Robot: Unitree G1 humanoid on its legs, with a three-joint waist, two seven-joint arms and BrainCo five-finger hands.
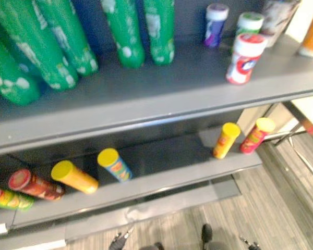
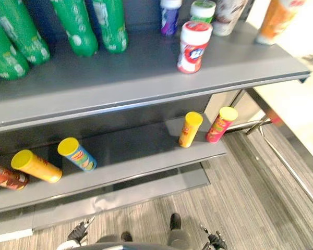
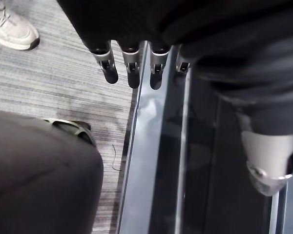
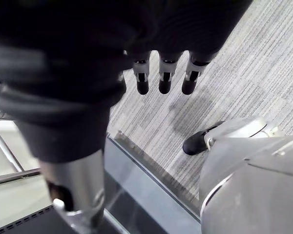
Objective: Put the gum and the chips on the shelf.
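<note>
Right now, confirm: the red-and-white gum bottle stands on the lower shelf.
Wrong shelf. The red-and-white gum bottle stands on the upper shelf, not the lower shelf; the left eye view shows it.

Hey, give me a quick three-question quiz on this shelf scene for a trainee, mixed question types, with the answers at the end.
1. True or false: the left hand holds a chip can.
2. The red-and-white gum jar stands on: A) the upper shelf; B) a table; C) a cart.
3. What colour is the lid of the blue chip can on the lower shelf?

Key: 1 false, its fingers hang straight and empty; 2 A; 3 yellow.
</note>
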